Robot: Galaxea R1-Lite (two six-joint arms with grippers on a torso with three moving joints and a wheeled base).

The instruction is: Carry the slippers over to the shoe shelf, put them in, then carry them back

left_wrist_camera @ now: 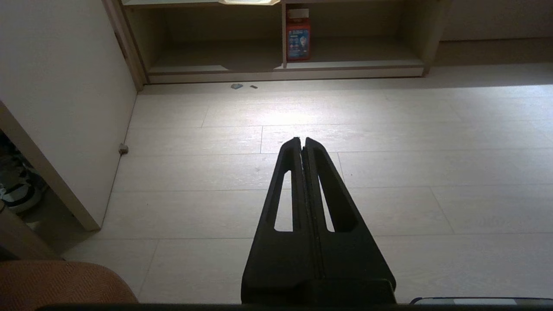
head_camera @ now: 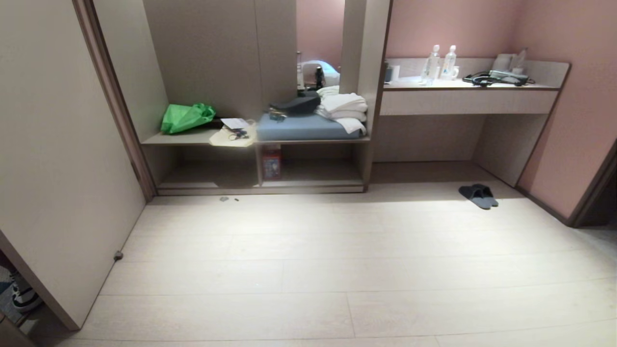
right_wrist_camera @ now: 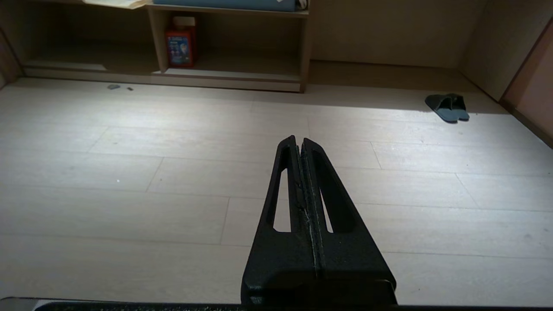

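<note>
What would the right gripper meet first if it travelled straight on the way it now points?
Probably bare floor first; beyond it, the shoe shelf. The right gripper, shut and empty, points left of the slippers. Depth is unclear.

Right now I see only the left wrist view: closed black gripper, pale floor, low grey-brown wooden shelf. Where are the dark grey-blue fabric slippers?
Observer: The slippers lie together on the pale wooden floor, right of the shoe shelf, before the desk recess.
Operator: Does the right gripper hold anything?
Observer: No, the right gripper is shut and empty, above bare floor.
Operator: What lies on the bench above the shelf?
Observer: A green plastic bag, a blue cushion, folded white towels.
</note>
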